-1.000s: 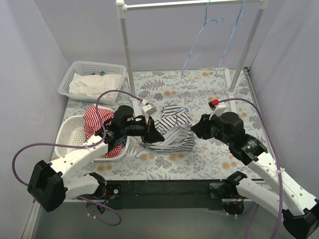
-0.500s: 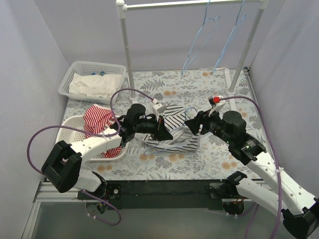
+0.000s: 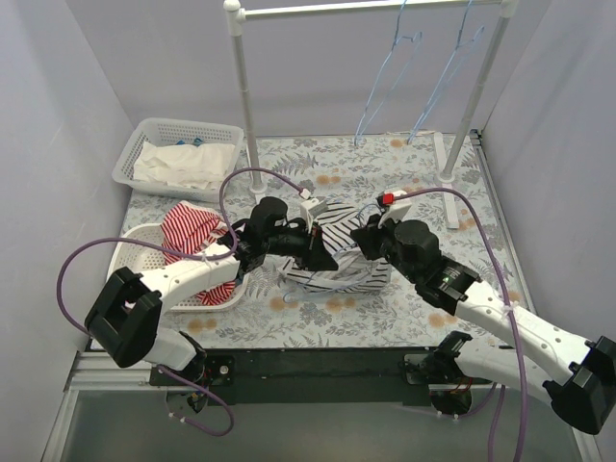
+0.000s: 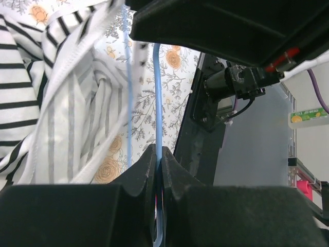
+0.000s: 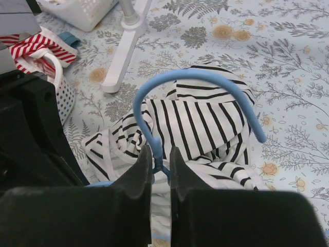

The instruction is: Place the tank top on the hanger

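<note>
Here, left gripper (image 4: 158,154) and right gripper (image 5: 160,154) pinch the hanger (image 5: 205,76) — floral table (image 3: 385,164) (grey walls (image 3: 318,77)).

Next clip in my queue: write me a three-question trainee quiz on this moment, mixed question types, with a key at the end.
1. True or false: the left tool and the right tool are both shut on the pale-blue wire hanger.
2. How many other blue hangers hang from the white rail? A none, B two, C five.
3. Which garment lies beneath the held hanger's hook?
Key: 1 true; 2 B; 3 the white tank top with thin dark stripes.
</note>
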Robot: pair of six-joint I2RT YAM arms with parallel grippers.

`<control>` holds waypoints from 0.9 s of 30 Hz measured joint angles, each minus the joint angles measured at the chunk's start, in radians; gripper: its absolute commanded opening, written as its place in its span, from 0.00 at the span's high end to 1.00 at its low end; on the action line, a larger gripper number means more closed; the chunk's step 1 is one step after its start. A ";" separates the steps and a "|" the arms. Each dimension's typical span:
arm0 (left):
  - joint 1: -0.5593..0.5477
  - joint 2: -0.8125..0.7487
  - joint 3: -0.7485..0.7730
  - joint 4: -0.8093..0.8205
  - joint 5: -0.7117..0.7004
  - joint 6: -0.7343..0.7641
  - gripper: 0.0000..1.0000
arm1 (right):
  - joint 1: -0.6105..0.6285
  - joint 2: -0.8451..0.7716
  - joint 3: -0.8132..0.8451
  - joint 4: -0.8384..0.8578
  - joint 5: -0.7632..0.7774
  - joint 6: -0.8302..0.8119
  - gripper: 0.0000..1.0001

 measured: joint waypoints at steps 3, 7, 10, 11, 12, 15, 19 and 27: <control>0.001 0.003 0.005 -0.024 -0.026 -0.006 0.72 | 0.043 0.018 -0.002 -0.002 0.081 -0.023 0.99; -0.004 -0.005 0.008 -0.052 -0.134 -0.053 0.49 | 0.102 0.017 -0.036 0.027 0.146 -0.029 0.99; -0.006 -0.043 0.008 -0.103 -0.265 -0.106 0.48 | 0.116 0.000 -0.078 0.033 0.177 -0.030 0.99; -0.006 -0.060 0.008 -0.122 -0.309 -0.123 0.48 | 0.117 -0.008 -0.094 0.034 0.185 -0.030 0.99; -0.006 -0.087 0.008 -0.148 -0.375 -0.146 0.48 | 0.118 -0.018 -0.108 0.035 0.192 -0.032 0.99; -0.005 -0.161 0.008 -0.216 -0.537 -0.197 0.52 | 0.119 -0.039 -0.132 0.035 0.204 -0.039 0.99; 0.003 -0.234 0.008 -0.314 -0.696 -0.253 0.59 | 0.125 -0.053 -0.133 0.043 0.210 -0.056 0.99; 0.003 -0.157 -0.026 -0.425 -0.792 -0.300 0.60 | 0.141 -0.071 -0.153 0.060 0.209 -0.066 0.99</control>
